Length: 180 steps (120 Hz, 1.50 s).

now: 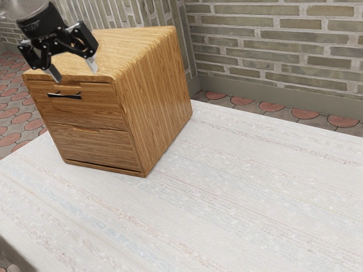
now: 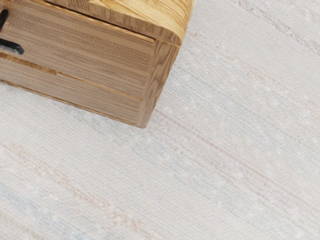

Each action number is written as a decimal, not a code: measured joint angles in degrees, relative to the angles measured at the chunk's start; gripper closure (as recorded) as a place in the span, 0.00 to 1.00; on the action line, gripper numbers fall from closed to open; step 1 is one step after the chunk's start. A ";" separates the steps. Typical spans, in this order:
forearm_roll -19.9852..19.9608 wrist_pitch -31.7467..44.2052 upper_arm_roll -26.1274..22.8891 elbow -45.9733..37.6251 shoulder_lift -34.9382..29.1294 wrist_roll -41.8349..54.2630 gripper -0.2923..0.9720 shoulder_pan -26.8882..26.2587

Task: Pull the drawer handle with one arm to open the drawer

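Observation:
A wooden cabinet (image 1: 130, 79) stands on the pale table at the exterior view's left, with two drawer fronts facing the front left. The upper drawer (image 1: 79, 105) carries a thin black handle (image 1: 64, 96) and sits flush with the cabinet face. My black gripper (image 1: 72, 69) hangs open just above the cabinet's front top edge, a little above the handle, its two fingers spread apart and holding nothing. In the wrist view the cabinet's front corner (image 2: 155, 75) and one end of the handle (image 2: 10, 46) appear beneath my hand.
The pale woven table top (image 1: 244, 192) stretches wide to the exterior view's right and front of the cabinet. A brick wall (image 1: 272, 39) and a red paved floor (image 1: 17, 119) lie behind and beside the table.

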 joint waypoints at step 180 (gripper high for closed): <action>5.50 33.75 0.19 -29.40 -7.99 -71.81 0.26 14.75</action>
